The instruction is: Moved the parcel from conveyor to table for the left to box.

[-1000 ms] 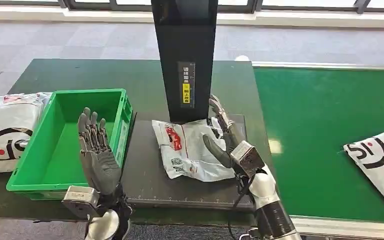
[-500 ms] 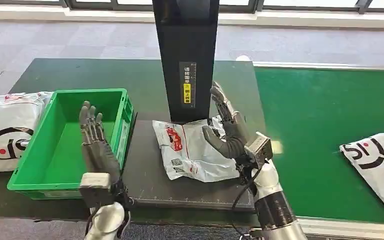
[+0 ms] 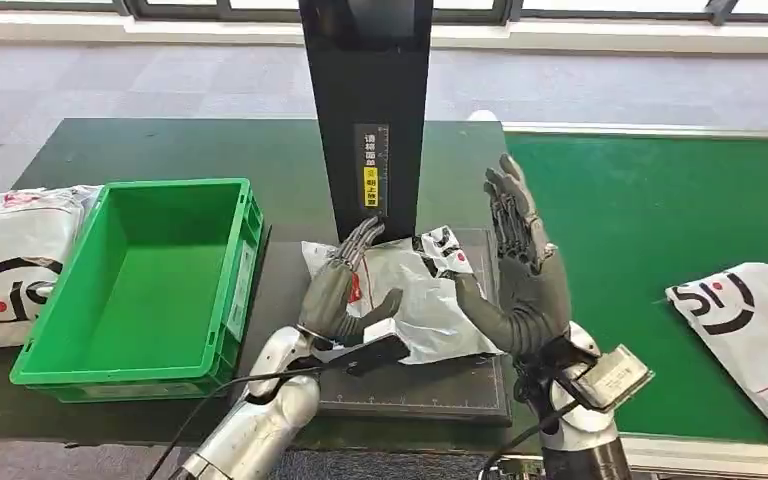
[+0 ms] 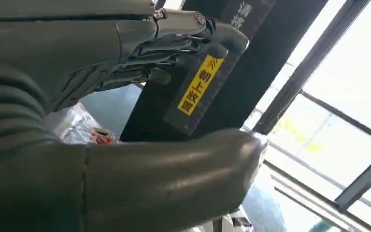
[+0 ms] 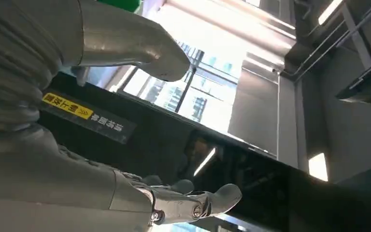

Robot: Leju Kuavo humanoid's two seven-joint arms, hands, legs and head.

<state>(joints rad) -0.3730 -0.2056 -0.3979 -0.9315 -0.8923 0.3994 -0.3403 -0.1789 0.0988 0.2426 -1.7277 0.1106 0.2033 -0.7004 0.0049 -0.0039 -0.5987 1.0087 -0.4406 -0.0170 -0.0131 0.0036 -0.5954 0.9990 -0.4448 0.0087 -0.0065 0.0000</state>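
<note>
Moving mid-frame above the white parcel (image 3: 410,300), left hand (image 3: 345,290) tilts slightly up, gripping nothing; right hand (image 3: 520,270) raised, fingers spread, empty.

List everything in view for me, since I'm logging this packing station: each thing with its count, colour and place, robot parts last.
parcel: one, white with red and black print, on the dark mat under the black column
dark mat: one, black, on the table between crate and conveyor
crate: one, green, nothing visible inside, on the table left of the mat
other bags: two, white with black logo, one at the table's left edge, one on the conveyor
black column: one, black with a yellow label, standing behind the parcel
table: one, dark green
conveyor: one, bright green, right of the table
left hand: grey, held over the parcel's left part
right hand: grey, fingers spread, raised at the parcel's right edge
</note>
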